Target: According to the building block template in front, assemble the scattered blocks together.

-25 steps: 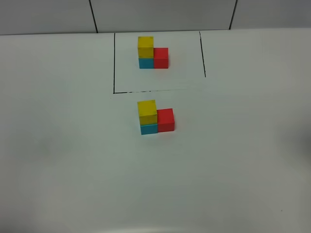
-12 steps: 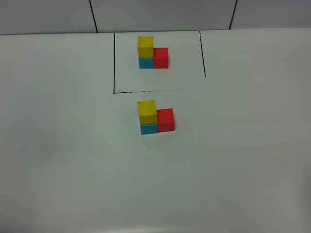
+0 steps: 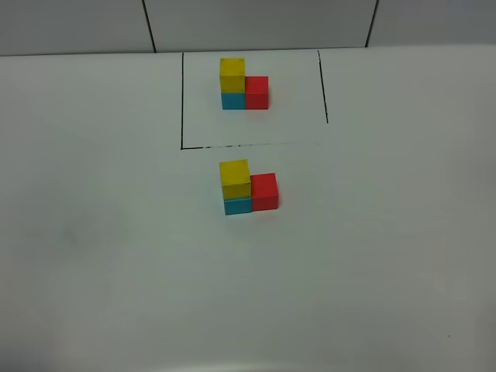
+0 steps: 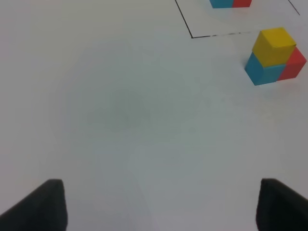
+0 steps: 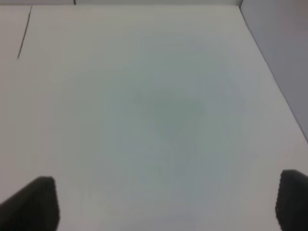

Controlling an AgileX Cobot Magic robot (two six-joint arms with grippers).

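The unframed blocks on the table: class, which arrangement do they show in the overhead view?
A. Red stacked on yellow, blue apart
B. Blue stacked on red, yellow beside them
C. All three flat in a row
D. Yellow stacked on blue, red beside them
D: the yellow cube sits on the blue cube, with the red cube touching alongside, matching the framed template.

Assembled blocks (image 3: 248, 187) — yellow, cyan-blue, red; template (image 3: 243, 84) matches, black-lined on white table (image 3: 116, 232).

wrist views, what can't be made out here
- Left wrist: the template is cut off by the frame edge; only its blue and red bottoms show.
- Right wrist: no blocks in view, only table.
- Both wrist views: only the finger tips show, cropped.
- Exterior high: neither end effector appears.
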